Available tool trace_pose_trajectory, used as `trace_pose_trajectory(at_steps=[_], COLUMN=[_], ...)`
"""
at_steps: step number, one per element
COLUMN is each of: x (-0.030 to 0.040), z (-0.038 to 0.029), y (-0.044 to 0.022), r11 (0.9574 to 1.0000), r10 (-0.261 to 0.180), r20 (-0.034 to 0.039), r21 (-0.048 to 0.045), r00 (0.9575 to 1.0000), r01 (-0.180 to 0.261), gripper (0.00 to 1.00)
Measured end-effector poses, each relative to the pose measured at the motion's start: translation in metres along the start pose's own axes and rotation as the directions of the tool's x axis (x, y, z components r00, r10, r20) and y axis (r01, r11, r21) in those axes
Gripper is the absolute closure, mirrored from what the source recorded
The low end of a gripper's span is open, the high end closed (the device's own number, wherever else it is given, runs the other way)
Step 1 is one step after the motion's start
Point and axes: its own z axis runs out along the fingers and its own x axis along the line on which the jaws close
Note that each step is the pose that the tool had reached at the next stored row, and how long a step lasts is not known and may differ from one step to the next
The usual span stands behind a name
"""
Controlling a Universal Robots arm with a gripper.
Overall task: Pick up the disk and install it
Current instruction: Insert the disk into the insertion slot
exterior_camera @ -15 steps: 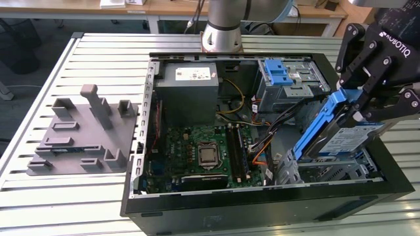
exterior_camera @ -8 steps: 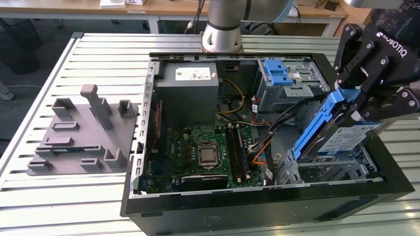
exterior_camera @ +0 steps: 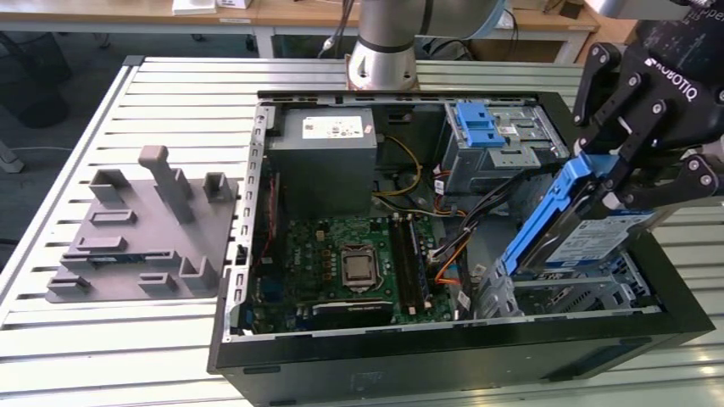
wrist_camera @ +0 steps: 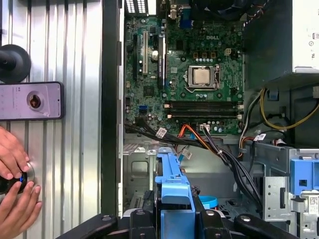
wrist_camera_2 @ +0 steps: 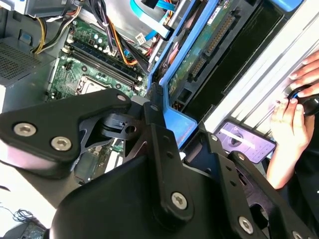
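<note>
We hold the disk over the case
Our hand (exterior_camera: 633,182) grips the disk (exterior_camera: 582,237), tilted above the open case (exterior_camera: 453,356); a metal bay (exterior_camera: 565,297) lies beneath, cables (exterior_camera: 453,250) just beside.

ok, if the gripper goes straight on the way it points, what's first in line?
The gripper, shut on the silver-grey disk in its blue plastic bracket, points down into the black computer case. First would probably be the silver metal drive bay below; depth is unclear.
</note>
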Motion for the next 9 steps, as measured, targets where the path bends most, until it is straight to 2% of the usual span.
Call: trace_pose_trajectory(at_steps=[9], x=[0.0002], z=[0.0063], y=[-0.0001], r11=[1.0000], r10=[-0.004], r20=[0.0000], r21=[-0.0001], r00=[1.0000], r01=[0.004], gripper=[0.64])
